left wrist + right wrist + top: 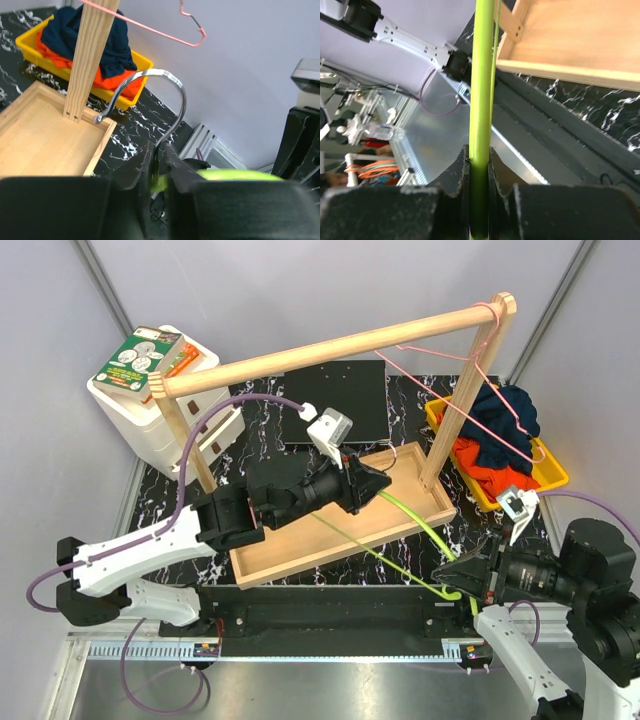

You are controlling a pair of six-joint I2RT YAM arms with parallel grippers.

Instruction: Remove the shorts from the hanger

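1. At the far left of the surface (170, 490), a white drawer unit (150, 425) is seen with a green box (140, 358) lying on top of it.
2. The left fingers (372, 483) are closed on the green hanger (410, 515), gripping it at the base of its metal hook (165, 80).
3. A shallow wooden tray (300, 550) is set in the middle of the surface. The right post (465, 390) of a wooden rack is planted in its right end, and the hook's tip is seen at the tray's rim.
4. The right fingers (455, 578) are clamped on the green hanger's bar at the near right.
5. A pink wire hanger (480, 390) is hung on the right end of the rack's beam.
6. A yellow bin (552, 472) is placed at the far right. The task's things are held in it: the navy shorts (505, 415) are piled on top of the orange shorts (490, 475).
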